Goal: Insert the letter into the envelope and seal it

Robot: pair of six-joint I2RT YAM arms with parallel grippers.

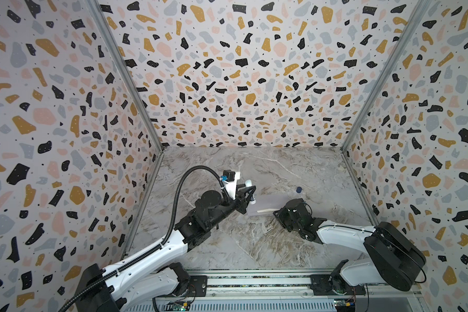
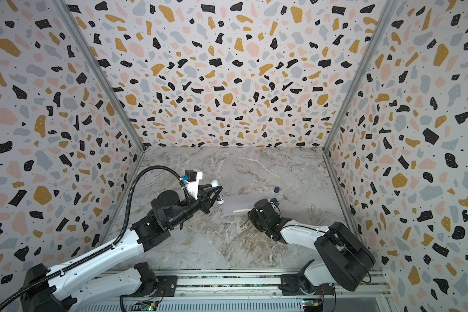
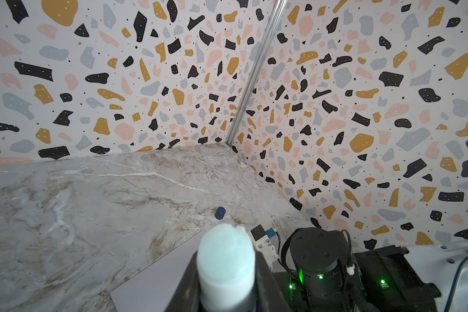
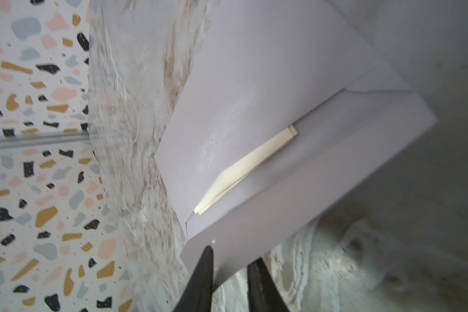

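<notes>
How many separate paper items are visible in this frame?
2. The envelope lies on the marble table, near its middle. The letter is tucked inside it, only a cream strip showing at the opening. Further sheets could be hidden inside the envelope.

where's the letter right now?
Inside the envelope at mid-table, with only a cream edge of the letter showing at the pocket mouth in the right wrist view. The envelope lies between the glue stick and the right gripper.

I am holding the left gripper [image 1: 248,193] clamped on a glue stick [image 1: 248,183]. The right gripper [image 4: 231,256] is straddling the envelope [image 4: 254,81] flap.
</notes>
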